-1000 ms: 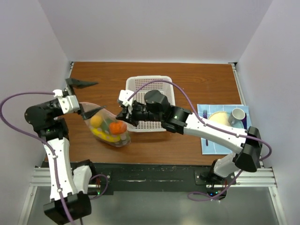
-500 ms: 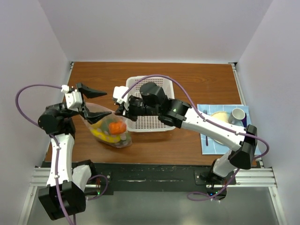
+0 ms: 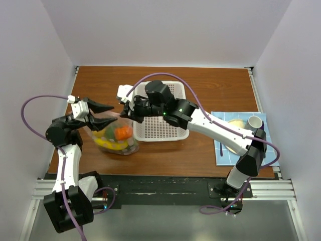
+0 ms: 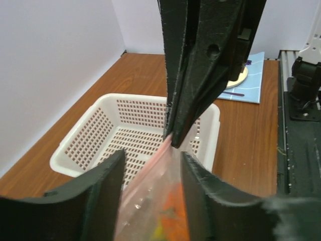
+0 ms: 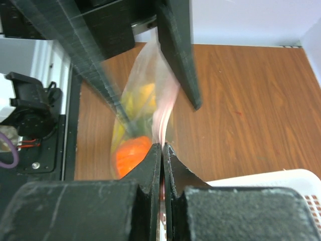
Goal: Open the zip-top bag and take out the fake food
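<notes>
A brown wooden table (image 3: 220,90) sits with plain walls on three sides: the back wall (image 3: 165,30), the left wall (image 3: 30,60) and the right wall (image 3: 296,75) (all pale, a bit purple-white). A dark metal beam (image 3: 281,190) runs along the table's near edge. Below it the floor (image 3: 165,223) looks gray. The light is soft and even.

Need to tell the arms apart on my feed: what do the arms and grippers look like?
Both match: the left arm and right arm have white shells with black joint housings, and a purple cable loops off each. The left gripper and right gripper have long, tapered matt-black fingers on a white block. No markings visible.
</notes>
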`<state>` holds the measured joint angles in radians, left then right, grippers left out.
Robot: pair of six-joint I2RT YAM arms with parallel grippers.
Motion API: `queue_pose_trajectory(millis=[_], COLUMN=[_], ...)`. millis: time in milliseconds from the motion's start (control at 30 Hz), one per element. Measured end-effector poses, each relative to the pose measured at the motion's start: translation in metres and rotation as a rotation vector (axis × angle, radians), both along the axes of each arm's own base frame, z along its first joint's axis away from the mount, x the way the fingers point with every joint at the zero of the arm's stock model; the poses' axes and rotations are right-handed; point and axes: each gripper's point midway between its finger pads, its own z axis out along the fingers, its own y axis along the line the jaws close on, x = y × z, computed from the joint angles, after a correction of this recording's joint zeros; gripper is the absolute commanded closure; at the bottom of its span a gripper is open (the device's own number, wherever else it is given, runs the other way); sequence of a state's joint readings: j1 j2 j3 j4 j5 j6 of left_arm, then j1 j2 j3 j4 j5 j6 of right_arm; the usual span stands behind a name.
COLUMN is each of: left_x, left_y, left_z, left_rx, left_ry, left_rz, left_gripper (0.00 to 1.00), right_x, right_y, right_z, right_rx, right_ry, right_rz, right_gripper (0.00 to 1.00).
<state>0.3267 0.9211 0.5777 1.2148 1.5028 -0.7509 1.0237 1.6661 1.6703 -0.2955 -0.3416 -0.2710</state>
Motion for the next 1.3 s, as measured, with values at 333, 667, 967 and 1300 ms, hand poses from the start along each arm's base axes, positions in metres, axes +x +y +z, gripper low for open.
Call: queue_pose_trajectory(millis=[333,667,967,1300], left_x=[0.001,-0.005,0.035,0.15], left_y=[0.002,0.0,0.023,0.063], left_z=[0.011,0.013,0.049,0.1], left_rx=[-0.003,-0.021,0.025,0.011], left_ry=[0.003,0.045,-0.03,0.095], left_rz=[0.007,0.004,0.042,0.552], left_gripper=[0.16,0.54,0.59,0.17], right_x=[-0.006,-0.008,-0.008,-0.009], right_y=[0.005,0.003,0.004,0.008], right_z=[-0.004,0.013,0.017,-0.01], right_rx=[0.001,0.011,0.022,0.015], right_ry=[0.026,0.016,0.014,0.065], right_rz=[0.042,0.044,0.046,0.045], right_gripper=[1.0,1.0,1.0,1.0])
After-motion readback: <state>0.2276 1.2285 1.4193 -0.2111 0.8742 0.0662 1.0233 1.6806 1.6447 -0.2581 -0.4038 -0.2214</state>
